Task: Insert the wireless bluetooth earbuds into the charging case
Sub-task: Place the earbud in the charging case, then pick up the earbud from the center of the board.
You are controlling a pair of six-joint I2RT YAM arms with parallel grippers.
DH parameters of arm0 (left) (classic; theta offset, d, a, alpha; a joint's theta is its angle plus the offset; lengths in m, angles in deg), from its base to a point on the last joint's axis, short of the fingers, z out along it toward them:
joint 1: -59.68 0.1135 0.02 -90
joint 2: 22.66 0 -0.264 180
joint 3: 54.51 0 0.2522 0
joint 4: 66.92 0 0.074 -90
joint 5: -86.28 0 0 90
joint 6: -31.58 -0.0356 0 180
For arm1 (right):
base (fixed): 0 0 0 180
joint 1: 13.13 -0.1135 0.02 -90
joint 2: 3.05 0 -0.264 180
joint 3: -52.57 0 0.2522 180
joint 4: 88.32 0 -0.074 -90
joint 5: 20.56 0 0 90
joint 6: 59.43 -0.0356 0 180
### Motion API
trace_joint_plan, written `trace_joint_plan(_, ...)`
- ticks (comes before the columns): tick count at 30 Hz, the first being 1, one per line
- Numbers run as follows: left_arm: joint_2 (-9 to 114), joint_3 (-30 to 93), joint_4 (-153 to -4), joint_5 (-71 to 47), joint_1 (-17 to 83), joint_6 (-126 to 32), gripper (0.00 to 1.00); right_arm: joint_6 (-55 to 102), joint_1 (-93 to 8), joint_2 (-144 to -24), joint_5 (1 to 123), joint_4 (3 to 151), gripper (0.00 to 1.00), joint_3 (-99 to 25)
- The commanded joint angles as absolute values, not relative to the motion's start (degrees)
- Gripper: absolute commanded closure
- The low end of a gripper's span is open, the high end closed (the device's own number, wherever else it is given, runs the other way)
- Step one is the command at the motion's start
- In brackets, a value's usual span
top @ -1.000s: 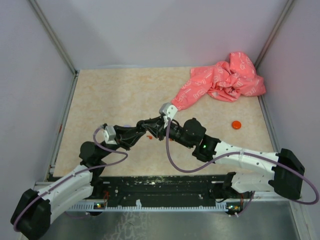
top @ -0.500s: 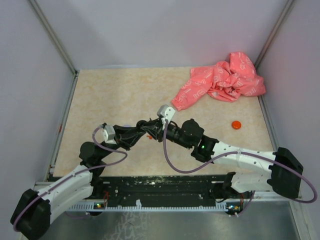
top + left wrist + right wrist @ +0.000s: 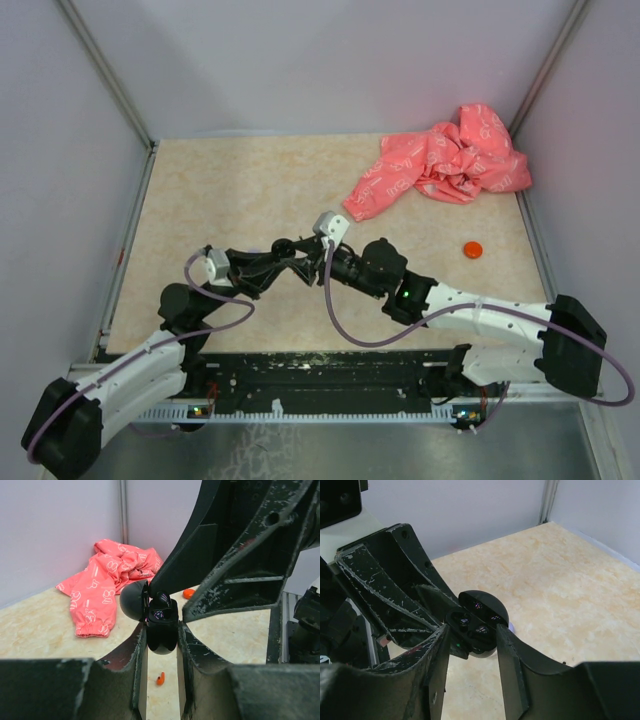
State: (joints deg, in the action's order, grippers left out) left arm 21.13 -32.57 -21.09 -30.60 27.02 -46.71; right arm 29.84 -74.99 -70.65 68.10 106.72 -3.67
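My left gripper (image 3: 161, 639) pinches the open black charging case (image 3: 477, 622) above the table (image 3: 570, 580) (lid tipped back); my right gripper (image 3: 472, 632) straddles it, fingers parted.

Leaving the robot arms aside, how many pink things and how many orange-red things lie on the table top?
Pink: 1, the crumpled cloth
Orange-red: 3, the round disc and two tiny pieces
Total: 4
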Motion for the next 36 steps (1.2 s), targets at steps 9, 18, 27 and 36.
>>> trace_joint_plan(9, 18.2, -30.8, -29.1, -21.6, 27.2, -49.5, 1.0, 28.9, -73.2, -68.2, 69.3, 95.7, 0.45, -10.8)
trace_joint_plan(18, 13.1, -19.5, -61.4, -8.2, 27.2, -54.2, 1.0, 28.7, -64.8, -74.6, 70.1, 91.3, 0.44, -13.2)
trace_joint_plan(27, 11.1, -9.5, -77.4, -1.0, 27.2, -60.9, 1.0, 28.5, -61.0, -87.9, 72.3, 95.0, 0.47, -15.4)
trace_joint_plan(36, 8.4, -10.2, -77.8, 2.5, 27.2, -68.8, 1.0, 28.0, -60.2, -104.7, 74.2, 97.5, 0.54, -21.8)
